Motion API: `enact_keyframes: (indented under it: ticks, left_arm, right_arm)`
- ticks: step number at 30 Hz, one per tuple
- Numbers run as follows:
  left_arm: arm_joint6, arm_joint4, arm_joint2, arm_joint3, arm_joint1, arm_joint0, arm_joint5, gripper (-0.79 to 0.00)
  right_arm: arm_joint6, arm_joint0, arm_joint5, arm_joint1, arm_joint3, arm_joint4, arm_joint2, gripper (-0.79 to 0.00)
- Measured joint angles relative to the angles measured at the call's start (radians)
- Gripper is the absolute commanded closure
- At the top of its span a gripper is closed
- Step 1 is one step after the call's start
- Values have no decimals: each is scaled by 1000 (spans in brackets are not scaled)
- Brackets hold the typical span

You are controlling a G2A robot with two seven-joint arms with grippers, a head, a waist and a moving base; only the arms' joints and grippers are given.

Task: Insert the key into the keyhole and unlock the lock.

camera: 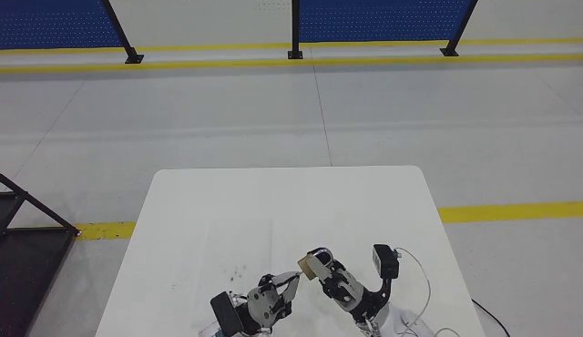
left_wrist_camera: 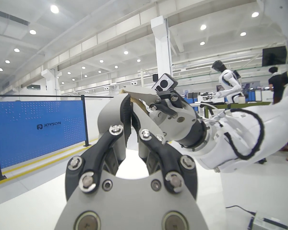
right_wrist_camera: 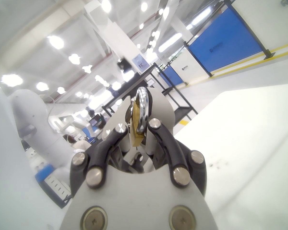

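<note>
A brass padlock (right_wrist_camera: pixel 136 130) with a chrome shackle (right_wrist_camera: pixel 143 106) is clamped in my right gripper (right_wrist_camera: pixel 141 99), held well above the white table (camera: pixel 273 200) near its front edge. From above, the padlock (camera: pixel 307 266) sits at the tip of the right gripper (camera: pixel 315 268). My left gripper (camera: pixel 290 280) points at it from the other side, tips almost touching the lock. The left gripper (left_wrist_camera: pixel 130 101) has its black pads (left_wrist_camera: pixel 125 113) pressed close together. The key is hidden between them. A sliver of the brass lock (left_wrist_camera: pixel 134 100) shows just beyond them.
Both arms crowd the table's front middle. A thin white cable (camera: pixel 417 273) loops beside the right wrist. Small dark specks (camera: pixel 239 269) mark the tabletop. A black frame (camera: pixel 27 214) stands left of the table. The far half of the table is bare.
</note>
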Motion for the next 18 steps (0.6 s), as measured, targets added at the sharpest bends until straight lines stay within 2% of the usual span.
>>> enact_keyframes:
  ticks: [7,18]
  left_arm:
    - [21,55,3,6,3,-9,132,0]
    - [15,146,-2,11,11,-23,287,0]
  right_arm:
    - [12,-1,3,3,-3,7,1,0]
    - [20,-1,8,6,-6,15,0,0]
